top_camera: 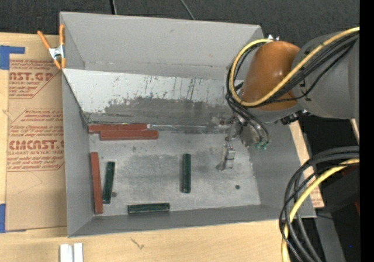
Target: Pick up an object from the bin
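Grey metal bin [158,44], set on a wooden bench, its floor scratched and smeared dark along the back. You have six loose sticks on it, well spread.

The gripper [225,161] hangs low at the floor's right side, under the orange wrist cover [272,73], over bare metal. You cannot tell whether it is open or closed.

Nearest piece is a dark green stick [185,173]: slim, straight, dull-surfaced. It lies front to back near the floor's middle, to the gripper's left in the view and apart from it.

At the front edge a second green stick [148,209] lies crosswise. On the left a third green stick [108,182] lies just beside a long red-brown stick [95,182] that runs along the left wall. At back left two more red-brown sticks lie crosswise at the foot of the back wall.
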Tool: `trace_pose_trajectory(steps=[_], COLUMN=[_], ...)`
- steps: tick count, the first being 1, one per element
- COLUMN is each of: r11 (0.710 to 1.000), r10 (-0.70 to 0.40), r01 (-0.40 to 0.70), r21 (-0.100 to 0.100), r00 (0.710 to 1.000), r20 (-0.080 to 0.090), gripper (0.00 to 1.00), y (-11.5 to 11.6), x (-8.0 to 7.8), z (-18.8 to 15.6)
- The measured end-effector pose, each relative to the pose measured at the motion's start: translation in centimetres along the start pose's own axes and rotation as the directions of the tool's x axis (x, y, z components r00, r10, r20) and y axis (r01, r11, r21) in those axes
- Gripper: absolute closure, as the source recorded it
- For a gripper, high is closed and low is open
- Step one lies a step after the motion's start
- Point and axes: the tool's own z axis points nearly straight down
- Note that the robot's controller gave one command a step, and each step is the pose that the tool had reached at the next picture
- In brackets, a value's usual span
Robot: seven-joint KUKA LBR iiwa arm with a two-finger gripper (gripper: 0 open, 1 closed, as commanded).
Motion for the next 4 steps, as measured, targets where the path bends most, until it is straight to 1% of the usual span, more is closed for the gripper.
trace_pose_trajectory(steps=[1,2,3,4], r11=[0.989,0.991,0.979,0.977], r10=[-0.148,-0.132,-0.204,-0.215], r01=[0.148,0.132,0.204,0.215], r21=[0.003,0.002,0.005,0.004], r00=[0.989,0.991,0.979,0.977], r20=[0.000,0.000,0.011,0.011], gripper=[0.00,0.00,1.00,1.00], y=[4.2,8.1,10.3,10.3], x=[2.6,3.3,2.6,2.6], z=[0.2,4.4,5.7,5.7])
